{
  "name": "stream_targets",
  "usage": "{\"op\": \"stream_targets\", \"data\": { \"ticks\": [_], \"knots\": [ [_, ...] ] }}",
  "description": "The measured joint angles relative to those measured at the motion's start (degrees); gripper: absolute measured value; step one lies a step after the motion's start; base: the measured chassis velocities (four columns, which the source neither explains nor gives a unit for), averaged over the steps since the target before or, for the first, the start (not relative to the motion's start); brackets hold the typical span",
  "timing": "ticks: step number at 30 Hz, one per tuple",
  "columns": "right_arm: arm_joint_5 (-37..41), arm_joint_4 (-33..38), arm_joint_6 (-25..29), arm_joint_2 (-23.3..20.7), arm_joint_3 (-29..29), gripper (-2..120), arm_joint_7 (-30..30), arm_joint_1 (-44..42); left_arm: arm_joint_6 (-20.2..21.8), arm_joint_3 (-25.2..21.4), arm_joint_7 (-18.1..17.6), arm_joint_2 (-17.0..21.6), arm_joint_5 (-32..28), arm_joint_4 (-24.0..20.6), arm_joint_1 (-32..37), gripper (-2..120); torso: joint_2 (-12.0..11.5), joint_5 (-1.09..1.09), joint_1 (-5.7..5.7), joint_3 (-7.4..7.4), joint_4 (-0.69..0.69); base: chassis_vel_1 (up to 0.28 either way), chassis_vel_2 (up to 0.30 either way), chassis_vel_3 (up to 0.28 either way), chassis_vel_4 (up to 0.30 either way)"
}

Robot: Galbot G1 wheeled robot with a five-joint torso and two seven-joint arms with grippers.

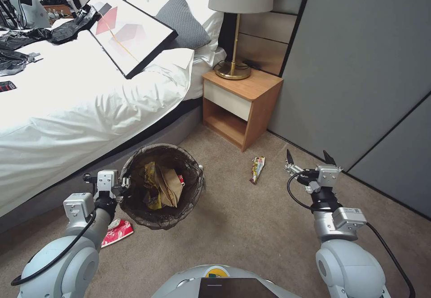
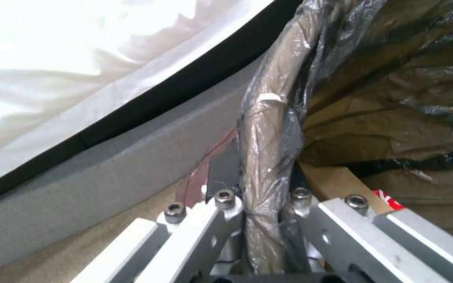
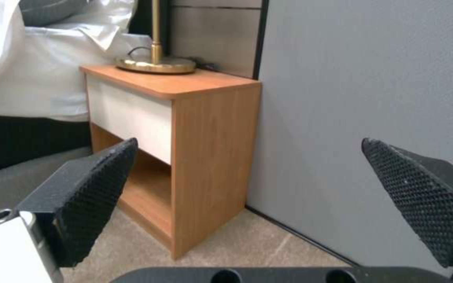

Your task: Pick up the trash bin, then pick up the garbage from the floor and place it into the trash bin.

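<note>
The trash bin [image 1: 162, 186], lined with a dark see-through bag, hangs just above the floor [image 1: 251, 226] beside the bed. My left gripper [image 1: 126, 182] is shut on its rim [image 2: 266, 165] at the near-left side. Yellow wrappers and brown paper [image 1: 165, 183] lie inside. A colourful snack wrapper [image 1: 257, 168] lies on the carpet in front of the nightstand. A red-and-white packet [image 1: 117, 232] lies on the carpet under my left arm. My right gripper [image 1: 310, 158] hovers open to the right of the snack wrapper, its black fingertips [image 3: 98, 188] wide apart and empty.
A wooden nightstand [image 1: 241, 107] with a brass lamp [image 1: 235, 28] stands ahead. The bed [image 1: 81, 109] with white bedding, a framed picture [image 1: 130, 31] and black bags runs along the left. Grey wall panels [image 1: 359, 73] close off the right side.
</note>
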Motion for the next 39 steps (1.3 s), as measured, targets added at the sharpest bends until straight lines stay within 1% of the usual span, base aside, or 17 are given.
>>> {"op": "stream_targets", "data": {
  "ticks": [39],
  "knots": [
    [-0.12, -0.37, 0.46, 0.11, 0.33, 100, -0.27, -0.47, 0.05, -0.33, -0.27, -0.27, -0.09, 0.0, 0.03, 2, 0.0, -0.01, 0.0, 0.0, 0.01, 0.0, 0.0, 0.0, 0.0]
  ]
}}
